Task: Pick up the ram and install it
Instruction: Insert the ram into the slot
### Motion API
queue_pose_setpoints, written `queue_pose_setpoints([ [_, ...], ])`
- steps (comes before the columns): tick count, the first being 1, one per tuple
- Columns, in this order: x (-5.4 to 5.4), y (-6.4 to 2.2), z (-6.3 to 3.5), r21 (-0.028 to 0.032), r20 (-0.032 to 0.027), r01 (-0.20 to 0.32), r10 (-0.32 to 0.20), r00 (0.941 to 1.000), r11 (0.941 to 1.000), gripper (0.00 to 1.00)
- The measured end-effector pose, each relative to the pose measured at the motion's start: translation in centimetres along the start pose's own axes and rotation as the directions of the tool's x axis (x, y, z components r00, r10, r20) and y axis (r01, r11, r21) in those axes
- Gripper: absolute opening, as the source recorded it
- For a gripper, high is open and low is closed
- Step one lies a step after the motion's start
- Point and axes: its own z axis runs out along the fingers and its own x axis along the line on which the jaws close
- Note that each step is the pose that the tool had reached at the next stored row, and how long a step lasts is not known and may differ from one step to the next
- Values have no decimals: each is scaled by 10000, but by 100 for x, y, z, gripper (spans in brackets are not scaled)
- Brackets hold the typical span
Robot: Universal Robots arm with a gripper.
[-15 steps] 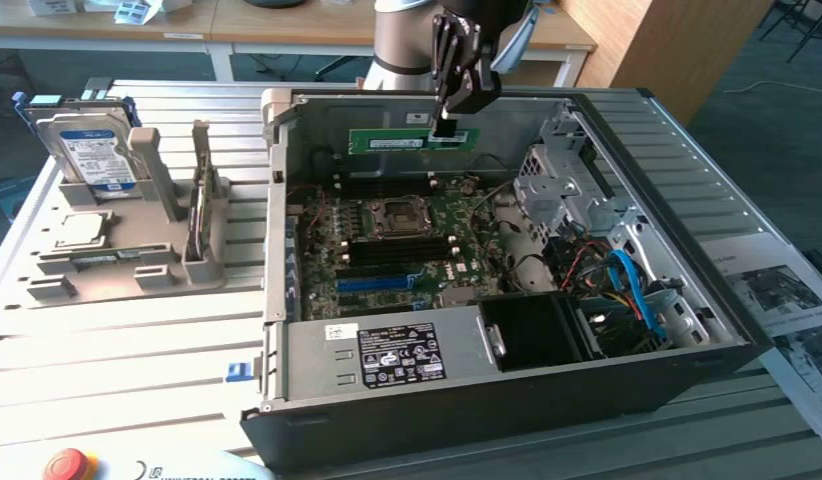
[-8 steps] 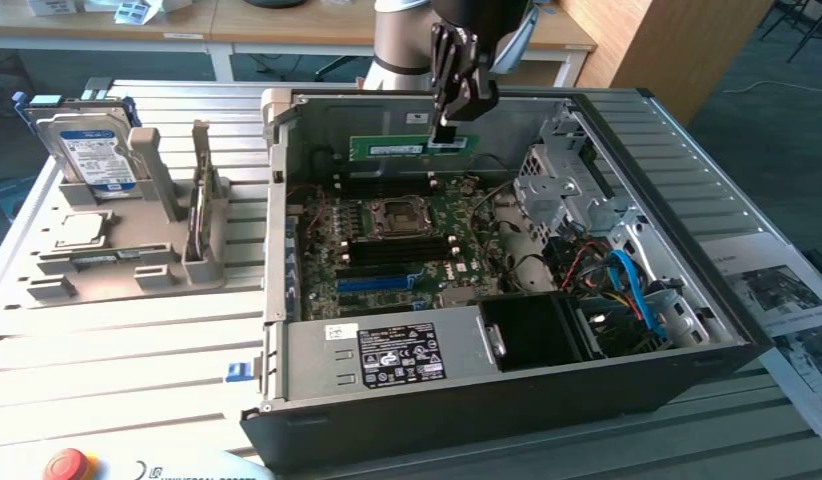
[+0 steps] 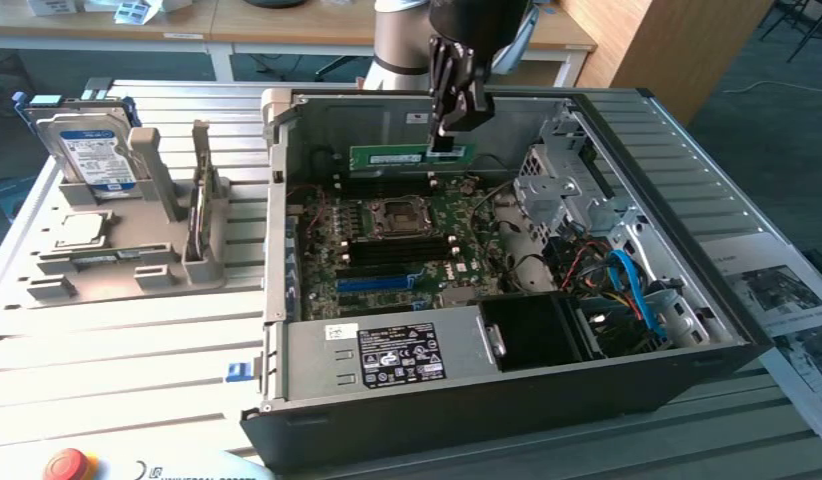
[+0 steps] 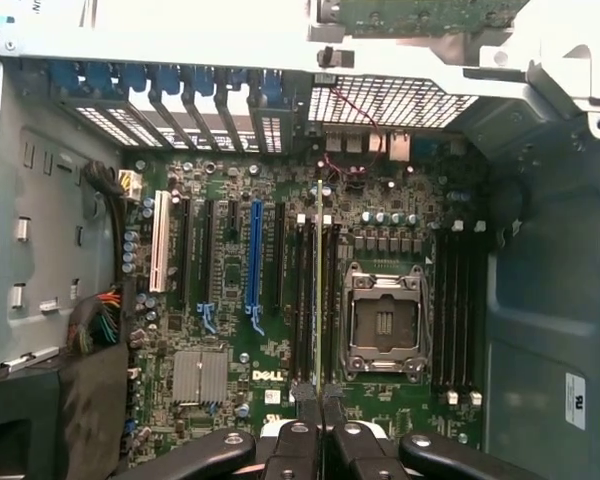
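The ram [image 3: 392, 156] is a thin green stick hanging level above the far part of the motherboard [image 3: 398, 240], inside the open computer case [image 3: 731, 330]. My gripper [image 3: 445, 142] is shut on its end at the exterior view's right. In the wrist view the ram [image 4: 320, 290] shows edge-on as a thin line running out from between my fingertips [image 4: 306, 425]. It lines up over the black memory slots [image 4: 302, 300] beside the CPU socket [image 4: 385, 320], apart from the board.
A hard drive [image 3: 88, 150] stands in a grey holder [image 3: 131, 235] at the exterior view's left. The power supply [image 3: 398, 355] fills the case's near side, and cables [image 3: 625, 285] and drive bays sit on its right. A blue slot [image 4: 255, 260] lies beside the memory slots.
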Motion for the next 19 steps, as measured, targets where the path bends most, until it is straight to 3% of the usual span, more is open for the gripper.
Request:
queue_pose_setpoints([
  [10,3,7,150,67,-5,1,-1,10000,10000,12],
  [19,7,17,310,86,-13,1,-1,10000,10000,12],
])
